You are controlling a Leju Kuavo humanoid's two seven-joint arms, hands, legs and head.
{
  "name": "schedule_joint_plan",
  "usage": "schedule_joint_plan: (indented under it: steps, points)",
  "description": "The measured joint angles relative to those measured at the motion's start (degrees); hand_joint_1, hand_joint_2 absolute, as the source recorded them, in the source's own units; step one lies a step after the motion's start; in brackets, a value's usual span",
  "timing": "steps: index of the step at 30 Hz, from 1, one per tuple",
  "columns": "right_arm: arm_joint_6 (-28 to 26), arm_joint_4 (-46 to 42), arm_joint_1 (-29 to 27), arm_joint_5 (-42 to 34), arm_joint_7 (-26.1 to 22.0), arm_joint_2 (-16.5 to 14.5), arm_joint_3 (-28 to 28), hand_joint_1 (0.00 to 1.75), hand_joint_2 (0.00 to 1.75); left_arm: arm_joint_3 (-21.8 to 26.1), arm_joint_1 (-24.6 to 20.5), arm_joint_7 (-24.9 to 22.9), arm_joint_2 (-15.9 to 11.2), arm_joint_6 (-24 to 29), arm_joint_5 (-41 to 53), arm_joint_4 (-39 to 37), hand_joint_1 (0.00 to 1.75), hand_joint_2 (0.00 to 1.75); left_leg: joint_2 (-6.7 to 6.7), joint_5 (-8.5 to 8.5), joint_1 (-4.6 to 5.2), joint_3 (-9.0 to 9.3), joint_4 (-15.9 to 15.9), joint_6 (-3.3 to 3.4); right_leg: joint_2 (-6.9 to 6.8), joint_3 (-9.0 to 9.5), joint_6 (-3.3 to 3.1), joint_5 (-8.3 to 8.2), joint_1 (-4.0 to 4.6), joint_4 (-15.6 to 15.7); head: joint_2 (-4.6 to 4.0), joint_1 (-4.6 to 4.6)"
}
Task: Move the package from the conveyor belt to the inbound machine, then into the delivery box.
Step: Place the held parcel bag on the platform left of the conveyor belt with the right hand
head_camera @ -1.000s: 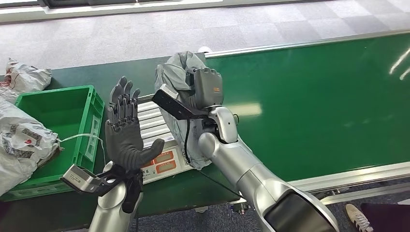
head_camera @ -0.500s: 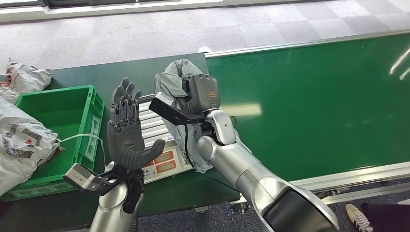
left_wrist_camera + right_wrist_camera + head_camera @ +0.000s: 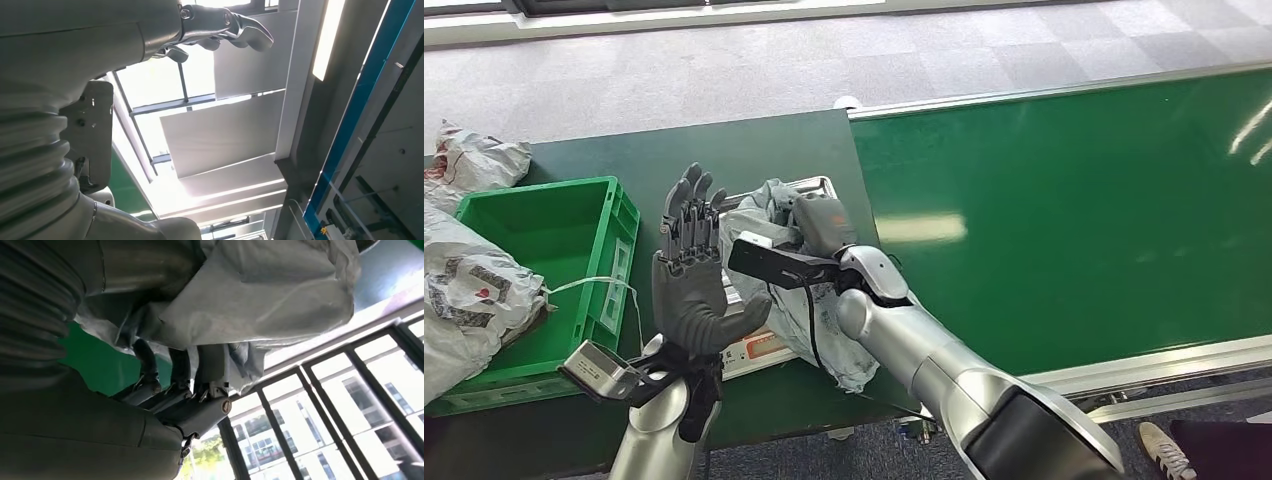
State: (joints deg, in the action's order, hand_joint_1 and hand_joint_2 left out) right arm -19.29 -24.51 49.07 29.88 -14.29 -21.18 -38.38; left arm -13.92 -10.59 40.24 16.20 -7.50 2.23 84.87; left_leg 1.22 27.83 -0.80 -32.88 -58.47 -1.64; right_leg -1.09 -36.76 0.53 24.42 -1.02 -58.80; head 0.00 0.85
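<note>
My right hand [image 3: 822, 222] grips a grey plastic package [image 3: 824, 325] and holds it low over the inbound machine [image 3: 754, 345], a scale with a roller top and orange display. The bag drapes across the machine's rollers and over its near edge. The right wrist view has the crumpled grey package [image 3: 270, 295] with my fingers [image 3: 175, 375] wrapped into it. My left hand [image 3: 689, 265] stands upright beside the package, palm toward it, fingers spread and holding nothing; the left hand [image 3: 220, 25] also appears against the ceiling. The green delivery box [image 3: 549, 235] sits left of the machine.
The green conveyor belt [image 3: 1064, 210] runs to the right with a metal rail [image 3: 1144, 365] at its near edge. Several white and grey bagged parcels [image 3: 469, 290] lie left of the green box. A person's shoe [image 3: 1164, 450] is on the floor at lower right.
My right hand has come down and to the left with the package, from raised above the machine to resting on it. My left hand stayed nearly in place and stays spread.
</note>
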Motion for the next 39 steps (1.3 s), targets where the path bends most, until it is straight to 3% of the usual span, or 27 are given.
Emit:
schedule_joint_plan:
  steps: [6,10,34,36,39]
  points:
    - [-11.13,1.21,0.22,-2.6,-0.02,0.03,-0.94,0.0,1.75,0.01,0.0,0.01,-0.04,0.13,0.54,0.04,0.0,1.75,0.01,0.0,0.0,0.0,0.0,0.0,0.01,0.0,0.0,0.0,0.0,0.0,0.0,0.0]
    - [-15.28,1.85,0.63,-1.37,0.02,0.37,-0.91,0.0,1.75,0.04,0.19,0.02,-0.27,0.31,1.03,0.43,0.0,1.75,0.01,0.0,0.0,0.01,0.0,0.0,0.01,0.0,0.0,0.0,0.0,0.0,0.0,0.0]
    - [-16.86,3.15,0.64,1.35,0.92,2.33,0.45,0.0,1.75,0.07,0.52,0.02,-0.74,0.0,1.88,0.72,0.0,1.75,0.01,0.0,0.0,0.01,0.0,0.0,0.01,0.01,0.0,0.0,0.0,0.0,0.0,0.0]
    - [-18.75,2.4,0.2,5.21,1.21,2.38,1.25,0.0,1.75,0.07,0.52,0.02,-0.74,0.0,2.05,0.72,0.0,1.75,0.01,0.0,0.0,0.01,0.0,0.0,0.01,0.01,0.0,0.0,0.0,0.0,0.0,-0.01]
    - [-20.53,-5.49,-3.68,20.91,-0.71,2.34,7.74,0.0,1.75,0.08,0.57,0.01,-0.74,-0.01,2.6,0.67,0.0,1.75,-0.02,0.0,-0.01,-0.01,0.0,0.0,-0.02,0.01,0.0,0.0,0.01,-0.01,0.0,-0.01]
